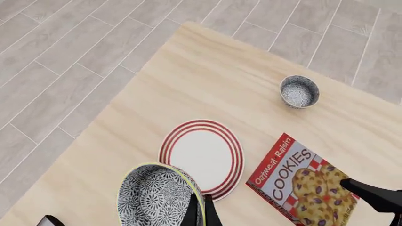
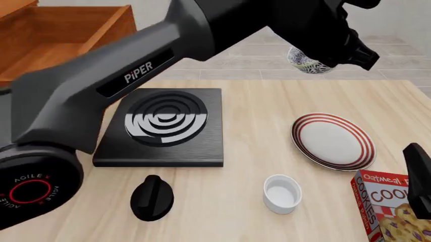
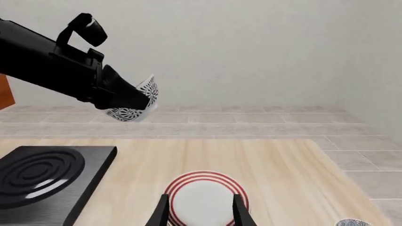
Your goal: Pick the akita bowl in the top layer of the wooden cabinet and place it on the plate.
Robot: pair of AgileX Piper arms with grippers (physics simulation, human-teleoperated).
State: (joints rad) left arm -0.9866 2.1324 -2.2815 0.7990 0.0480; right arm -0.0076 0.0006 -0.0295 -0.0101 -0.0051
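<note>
The akita bowl (image 2: 304, 60) hangs in the air beyond the table's far edge, tilted, with my left gripper (image 2: 331, 50) shut on its rim. In the left wrist view the patterned bowl (image 1: 150, 197) hangs close to the camera, with the fingers (image 1: 202, 213) pinching its rim. The plate (image 2: 333, 140) lies bare on the table's right side. The wooden cabinet's top layer (image 2: 64, 33) stands pulled open at the far left. My right gripper (image 3: 202, 214) is open, over by the cookie box, holding nothing.
A black stove slab (image 2: 165, 126) lies centre-left with a black knob (image 2: 151, 196) in front of it. A white ramekin (image 2: 281, 193) stands near the front. A cookie box (image 2: 394, 214) lies at the front right, near the right arm (image 2: 419, 174).
</note>
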